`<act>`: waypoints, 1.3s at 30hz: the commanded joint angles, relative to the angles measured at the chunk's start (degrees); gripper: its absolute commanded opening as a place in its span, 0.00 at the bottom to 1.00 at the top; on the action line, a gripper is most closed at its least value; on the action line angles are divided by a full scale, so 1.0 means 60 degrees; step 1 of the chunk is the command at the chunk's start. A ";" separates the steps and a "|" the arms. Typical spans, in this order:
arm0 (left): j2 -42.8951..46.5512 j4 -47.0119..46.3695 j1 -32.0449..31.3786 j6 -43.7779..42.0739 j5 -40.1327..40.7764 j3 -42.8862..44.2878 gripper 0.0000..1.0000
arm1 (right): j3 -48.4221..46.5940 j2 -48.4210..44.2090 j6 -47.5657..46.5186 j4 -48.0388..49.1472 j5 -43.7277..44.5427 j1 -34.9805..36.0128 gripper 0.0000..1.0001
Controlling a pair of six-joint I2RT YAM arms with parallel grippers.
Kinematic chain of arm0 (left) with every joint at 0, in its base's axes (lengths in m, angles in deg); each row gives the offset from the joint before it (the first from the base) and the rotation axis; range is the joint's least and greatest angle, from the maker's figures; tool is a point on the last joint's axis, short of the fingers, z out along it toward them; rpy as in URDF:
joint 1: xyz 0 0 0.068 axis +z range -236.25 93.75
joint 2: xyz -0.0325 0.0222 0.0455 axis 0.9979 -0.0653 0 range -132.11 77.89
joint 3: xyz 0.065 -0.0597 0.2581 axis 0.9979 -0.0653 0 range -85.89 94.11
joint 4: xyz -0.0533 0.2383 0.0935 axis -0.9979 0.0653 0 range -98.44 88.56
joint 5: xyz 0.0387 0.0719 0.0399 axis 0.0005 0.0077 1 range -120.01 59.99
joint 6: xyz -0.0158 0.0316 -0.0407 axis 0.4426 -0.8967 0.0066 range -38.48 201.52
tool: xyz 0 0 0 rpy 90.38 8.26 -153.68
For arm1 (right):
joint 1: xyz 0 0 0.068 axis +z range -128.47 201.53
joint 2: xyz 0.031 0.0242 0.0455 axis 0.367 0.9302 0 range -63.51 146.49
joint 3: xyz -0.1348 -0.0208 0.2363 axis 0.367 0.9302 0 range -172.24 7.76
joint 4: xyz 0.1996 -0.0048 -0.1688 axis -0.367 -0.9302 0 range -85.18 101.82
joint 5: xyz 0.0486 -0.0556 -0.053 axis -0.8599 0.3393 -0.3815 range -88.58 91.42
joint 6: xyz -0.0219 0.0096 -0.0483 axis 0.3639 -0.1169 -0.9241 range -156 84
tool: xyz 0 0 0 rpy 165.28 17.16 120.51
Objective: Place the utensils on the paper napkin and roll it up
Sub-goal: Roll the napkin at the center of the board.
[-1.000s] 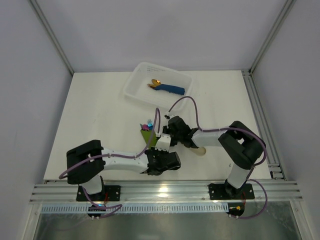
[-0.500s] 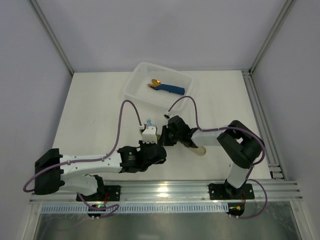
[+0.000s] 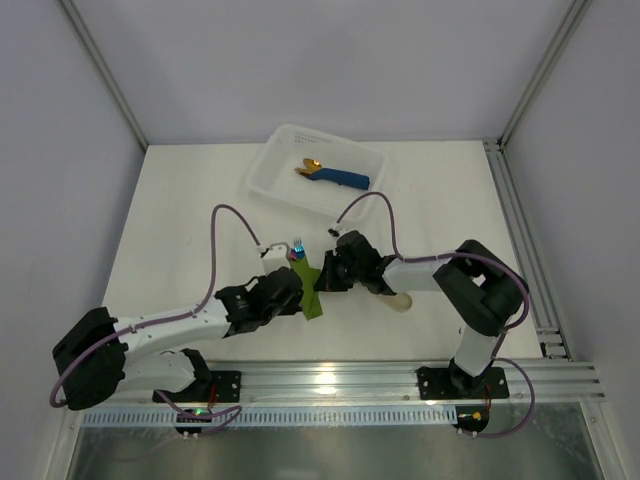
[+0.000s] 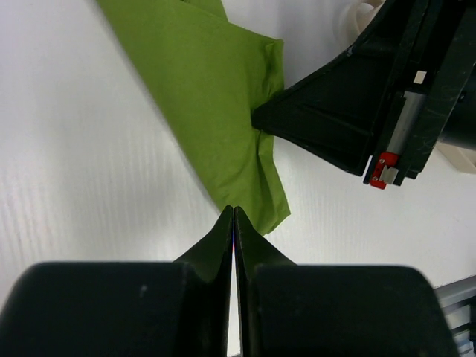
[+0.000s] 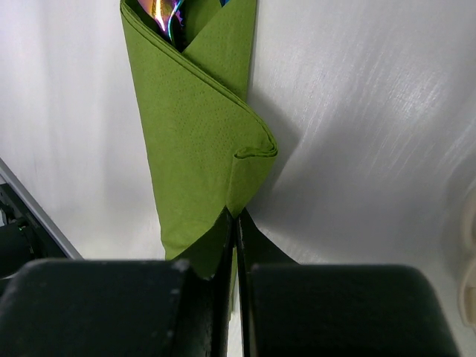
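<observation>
White table (image 3: 200, 220), white-walled enclosure. Mid-table: thin olive-green paper napkin (image 3: 312, 298), folded lengthwise around iridescent metal utensils (image 5: 165, 13), tips showing at far end. Right gripper (image 5: 235, 217): jaws pressed together, tip against side fold, probably pinning the wrap. Left gripper (image 4: 233, 212): jaws together, empty, at near corner.

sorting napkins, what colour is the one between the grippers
The napkin is plain olive green; right wrist view shows it best.

Matt paper napkin (image 5: 195, 141), iridescent metal utensils (image 5: 165, 13)
</observation>
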 commanded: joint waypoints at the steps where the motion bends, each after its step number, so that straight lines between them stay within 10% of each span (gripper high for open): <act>1: -0.0327 -0.1371 0.0189 -0.0350 -0.0483 -0.0037 0.00 | 0.0116 0.0351 -0.0297 -0.0488 0.0305 -0.0014 0.04; 39: -0.2175 -0.5489 0.0263 0.0646 -0.2285 -0.1941 0.00 | 0.0072 0.0395 -0.0282 -0.0386 0.0232 -0.0014 0.04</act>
